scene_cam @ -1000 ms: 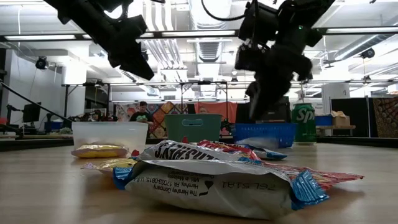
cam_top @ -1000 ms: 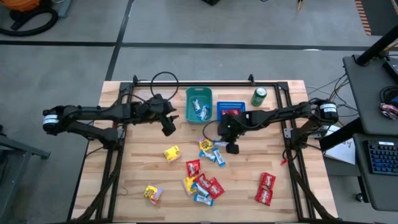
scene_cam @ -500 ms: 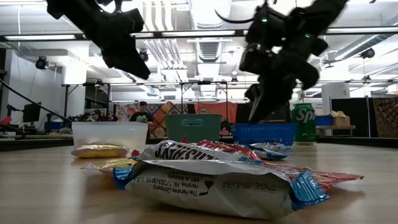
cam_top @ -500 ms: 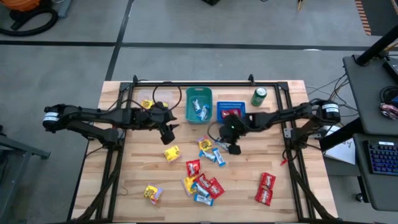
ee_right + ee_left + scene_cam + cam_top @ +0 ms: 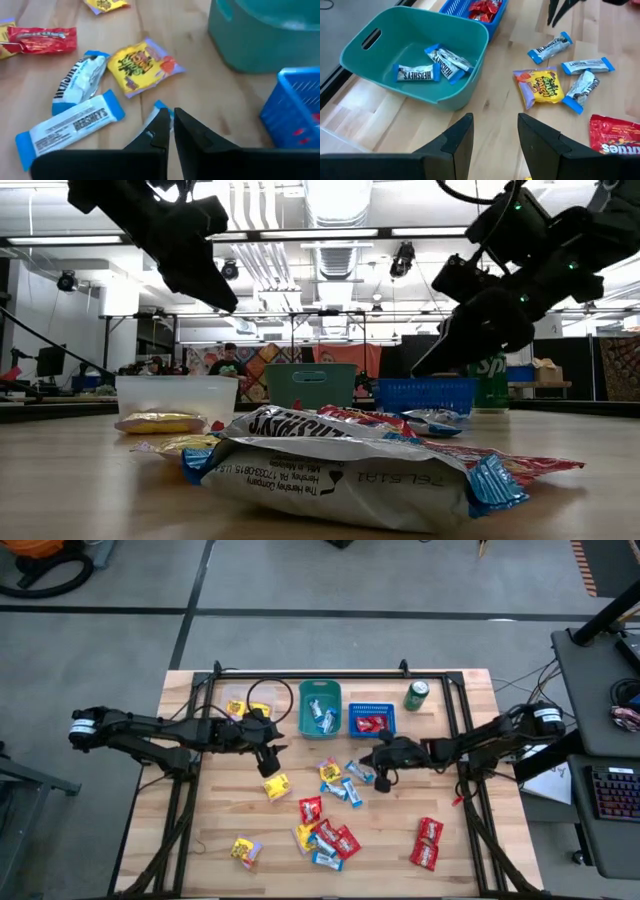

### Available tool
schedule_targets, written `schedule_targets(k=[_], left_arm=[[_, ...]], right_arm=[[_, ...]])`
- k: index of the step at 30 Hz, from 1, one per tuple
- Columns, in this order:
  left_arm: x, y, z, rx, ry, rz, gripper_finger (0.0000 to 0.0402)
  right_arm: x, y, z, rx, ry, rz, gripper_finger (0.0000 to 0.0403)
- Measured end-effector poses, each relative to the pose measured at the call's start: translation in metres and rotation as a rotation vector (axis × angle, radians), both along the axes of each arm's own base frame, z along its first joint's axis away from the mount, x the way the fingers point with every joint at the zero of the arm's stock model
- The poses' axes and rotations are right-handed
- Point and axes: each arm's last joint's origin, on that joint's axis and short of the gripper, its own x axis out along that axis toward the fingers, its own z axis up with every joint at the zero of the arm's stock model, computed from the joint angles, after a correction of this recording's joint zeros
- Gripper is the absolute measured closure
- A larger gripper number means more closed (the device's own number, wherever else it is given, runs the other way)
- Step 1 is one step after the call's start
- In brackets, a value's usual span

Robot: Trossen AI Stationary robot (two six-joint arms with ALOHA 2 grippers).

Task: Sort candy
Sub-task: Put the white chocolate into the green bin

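Note:
Wrapped candies in red, yellow and blue-white lie scattered on the wooden table, some of them in a heap (image 5: 325, 835). My left gripper (image 5: 268, 762) is open and hovers just beyond a yellow candy (image 5: 277, 786), touching nothing. My right gripper (image 5: 380, 778) is shut and slants down beside a blue-white candy (image 5: 360, 772). In the right wrist view that candy's end (image 5: 159, 105) peeks out behind the gripper (image 5: 171, 125). A clear bin (image 5: 240, 705) holds yellow candy, a teal bin (image 5: 320, 708) blue-white ones, and a blue basket (image 5: 372, 720) red ones. My right gripper points its shut fingers (image 5: 155, 132) slanting down at the end of the blue-white candy (image 5: 159, 105), which lies flat on the table. The fingers hide the spot, so I cannot tell whether they touch it.
A green can (image 5: 417, 695) stands right of the blue basket at the far edge. Two red candies (image 5: 428, 843) lie near the right side and a yellow one (image 5: 243, 850) near the left. Black frame rails run along the table's sides.
My left gripper has drifted toward the near edge, closer to the yellow candy, uncovering the clear bin. My right arm has swung away from the blue basket toward the table's right, and its gripper has tipped lower toward the blue-white candy.

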Motion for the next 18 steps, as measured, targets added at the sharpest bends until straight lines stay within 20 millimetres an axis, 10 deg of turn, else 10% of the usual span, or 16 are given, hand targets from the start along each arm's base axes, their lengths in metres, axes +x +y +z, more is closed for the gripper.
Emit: schedule_targets(k=[18], left_arm=[[0.002,0.000,-0.002,0.007,-0.057,-0.004,0.0264]], right_arm=[[0.002,0.009,-0.031,0.118,0.116,-0.048,0.0205]])
